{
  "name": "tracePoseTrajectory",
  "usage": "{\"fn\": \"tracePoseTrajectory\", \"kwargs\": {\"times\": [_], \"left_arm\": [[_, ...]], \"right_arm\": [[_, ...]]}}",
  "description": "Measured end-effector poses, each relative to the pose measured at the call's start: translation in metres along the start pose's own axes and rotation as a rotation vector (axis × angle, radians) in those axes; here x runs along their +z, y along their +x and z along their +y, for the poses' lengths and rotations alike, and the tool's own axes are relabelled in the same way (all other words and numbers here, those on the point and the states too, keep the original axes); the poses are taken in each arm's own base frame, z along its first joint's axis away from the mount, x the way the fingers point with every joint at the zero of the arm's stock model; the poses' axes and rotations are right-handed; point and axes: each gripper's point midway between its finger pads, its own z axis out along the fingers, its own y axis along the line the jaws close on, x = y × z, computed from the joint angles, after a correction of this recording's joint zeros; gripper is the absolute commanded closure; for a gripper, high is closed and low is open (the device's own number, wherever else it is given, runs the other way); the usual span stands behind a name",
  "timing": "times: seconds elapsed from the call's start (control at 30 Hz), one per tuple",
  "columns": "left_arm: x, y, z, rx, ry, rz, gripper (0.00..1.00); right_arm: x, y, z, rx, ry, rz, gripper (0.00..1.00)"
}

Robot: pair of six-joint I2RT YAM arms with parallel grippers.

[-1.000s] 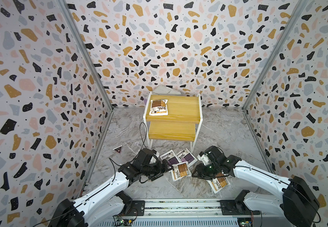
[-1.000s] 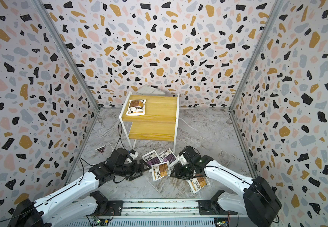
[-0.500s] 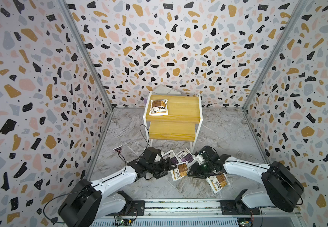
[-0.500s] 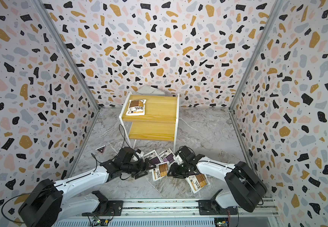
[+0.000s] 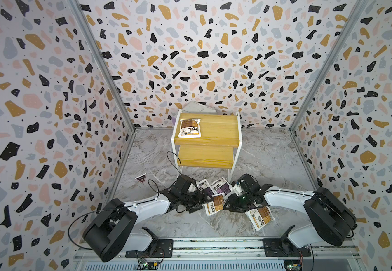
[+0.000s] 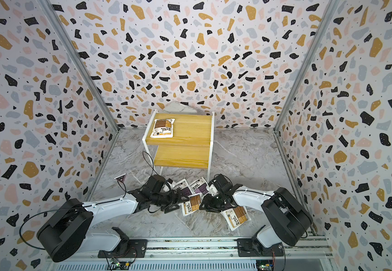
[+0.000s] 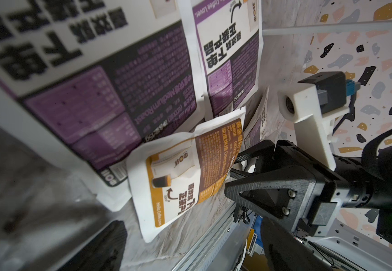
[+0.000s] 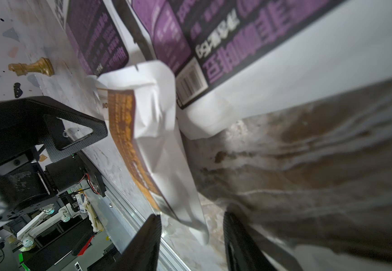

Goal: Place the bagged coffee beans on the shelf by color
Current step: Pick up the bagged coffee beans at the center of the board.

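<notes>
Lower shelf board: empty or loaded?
Empty. Both top views show the lower board as bare wood; the only shelved brown pouch lies on the upper board.

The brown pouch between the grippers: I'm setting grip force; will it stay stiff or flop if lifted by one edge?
Probably floppy: the brown pouch shows creases and a buckled edge in the right wrist view. Lying flat, it should slide, not roll.
</notes>
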Motion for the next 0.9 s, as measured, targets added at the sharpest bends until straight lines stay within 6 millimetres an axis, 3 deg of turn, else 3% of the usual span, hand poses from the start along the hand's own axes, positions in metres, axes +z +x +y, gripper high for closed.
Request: {"fn": "tracePoseTrajectory", "kwargs": {"times": [0.2,0.6,0.8,0.9], "left_arm": [[0.006,-0.005,0.000,0.012,0.003,0.003,0.07],[0.016,-0.006,-0.004,0.032,0.024,0.020,0.07],[0.019,-0.007,-0.006,0.038,0.025,0.020,0.07],[0.019,-0.006,-0.006,0.038,0.025,0.022,0.07]], "right_arm": [[0.001,-0.007,0.001,-0.009,-0.036,-0.017,0.52],[0.002,-0.012,0.003,-0.053,-0.087,-0.045,0.65],[0.001,-0.011,0.004,-0.066,-0.091,-0.042,0.86],[-0.004,-0.009,0.005,-0.077,-0.088,-0.043,0.91]]}}
